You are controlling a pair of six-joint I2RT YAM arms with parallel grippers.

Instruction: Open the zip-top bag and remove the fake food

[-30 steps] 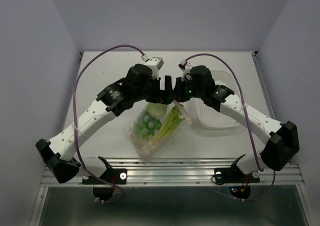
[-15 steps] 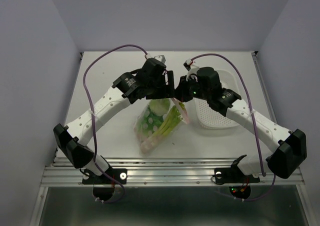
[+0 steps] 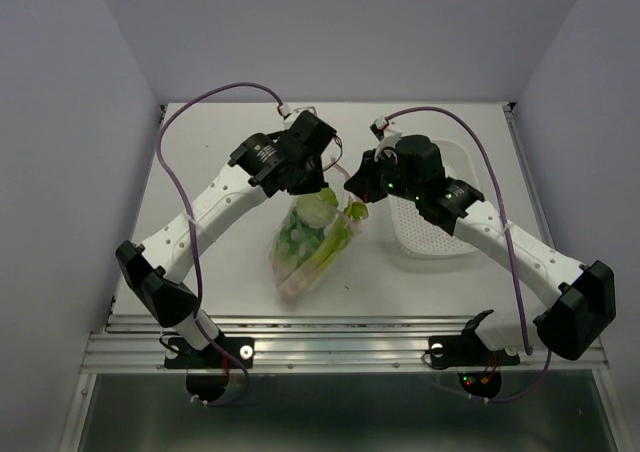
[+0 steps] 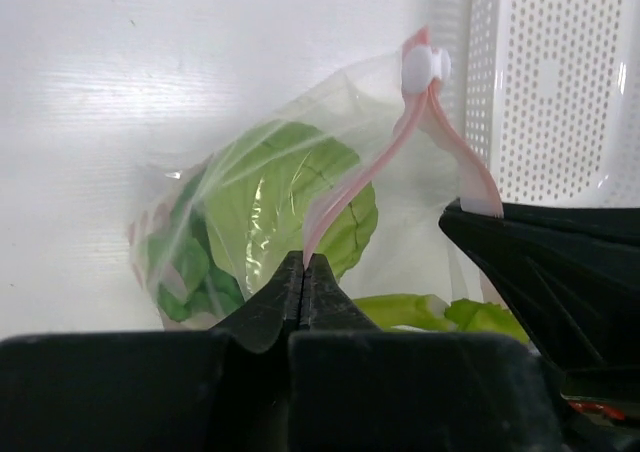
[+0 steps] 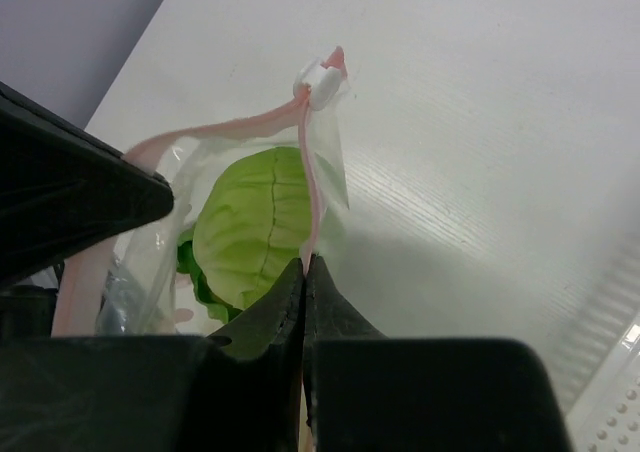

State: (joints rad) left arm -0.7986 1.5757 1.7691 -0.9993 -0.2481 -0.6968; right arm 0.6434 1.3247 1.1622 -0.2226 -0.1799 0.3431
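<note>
The clear zip-top bag [image 3: 310, 242] hangs tilted at the table's middle, its pink zip strip [image 4: 365, 177] uppermost with a white slider [image 4: 425, 67] at one end. The two halves of the strip are parted. My left gripper [image 4: 305, 262] is shut on one pink half; my right gripper [image 5: 305, 264] is shut on the other pink half [image 5: 312, 192]. Inside the bag sit the fake food: a round light-green cabbage head [image 4: 290, 207], a pale green stalk [image 3: 335, 244] and darker leafy pieces [image 4: 185, 272].
A white perforated oval basket [image 3: 430, 227] stands right of the bag, under my right arm; its wall [image 4: 560, 82] fills the left wrist view's upper right. The table's side rails and front metal edge [image 3: 350, 347] border the work area.
My left gripper moved in from open and closed on the bag's pink strip. The bag's mouth has lifted and spread slightly between both grippers; the right gripper stayed shut.
</note>
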